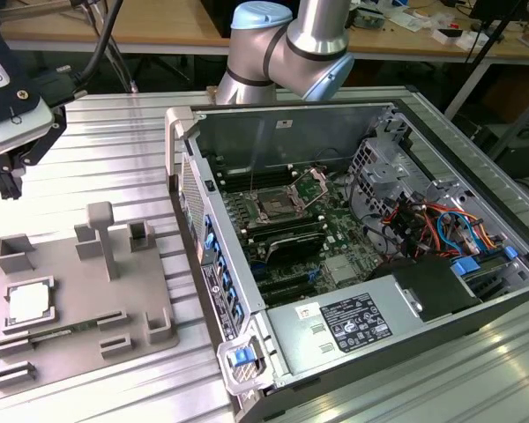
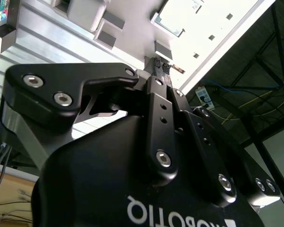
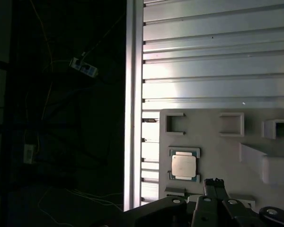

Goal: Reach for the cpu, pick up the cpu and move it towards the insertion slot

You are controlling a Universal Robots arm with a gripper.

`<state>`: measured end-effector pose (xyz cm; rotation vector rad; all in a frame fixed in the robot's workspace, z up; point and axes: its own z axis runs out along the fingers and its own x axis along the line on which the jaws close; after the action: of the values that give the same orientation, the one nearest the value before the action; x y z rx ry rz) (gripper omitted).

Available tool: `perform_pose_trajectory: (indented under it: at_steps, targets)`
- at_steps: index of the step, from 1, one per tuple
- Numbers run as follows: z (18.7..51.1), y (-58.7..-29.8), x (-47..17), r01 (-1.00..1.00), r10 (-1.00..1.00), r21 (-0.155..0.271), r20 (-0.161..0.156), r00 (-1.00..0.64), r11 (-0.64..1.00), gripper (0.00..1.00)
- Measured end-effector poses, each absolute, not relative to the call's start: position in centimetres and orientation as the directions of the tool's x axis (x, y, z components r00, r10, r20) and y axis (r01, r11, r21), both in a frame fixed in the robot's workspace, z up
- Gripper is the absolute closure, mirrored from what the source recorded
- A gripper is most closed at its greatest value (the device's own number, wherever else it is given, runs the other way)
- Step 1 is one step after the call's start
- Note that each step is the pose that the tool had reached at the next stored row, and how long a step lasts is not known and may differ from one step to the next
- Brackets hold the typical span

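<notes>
The cpu (image 1: pixel 26 302) is a small silvery square lying flat in a recess of the grey tray (image 1: pixel 88 291) at the exterior view's left. My gripper (image 1: pixel 11 176) hangs well above and behind the tray, apart from the chip. In the first wrist view the cpu (image 3: pixel 183 166) lies just beyond my gripper (image 3: pixel 215 183), whose black fingertips (image 3: pixel 209 185) press together, shut on nothing. The second wrist view shows my gripper (image 2: pixel 159 64) the same way. The insertion slot (image 1: pixel 273 209), a silver-framed socket with a dark centre, sits on the motherboard inside the open computer case.
The open computer case (image 1: pixel 185 167) stands at the exterior view's right, with cables, a drive cage and a power supply (image 1: pixel 353 319) inside. Upright posts (image 1: pixel 101 231) rise from the tray. The ribbed aluminium table (image 1: pixel 115 141) ends in an edge (image 3: pixel 132 94) beside the tray.
</notes>
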<state>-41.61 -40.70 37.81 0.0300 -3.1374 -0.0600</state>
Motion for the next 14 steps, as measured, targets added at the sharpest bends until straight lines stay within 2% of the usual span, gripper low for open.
perform_pose_trajectory:
  at_steps: [14]
  targets:
    - [37.79, -40.7, -42.35, -0.019, -0.019, 0.038, 0.003, -1.0, 0.999, 0.89]
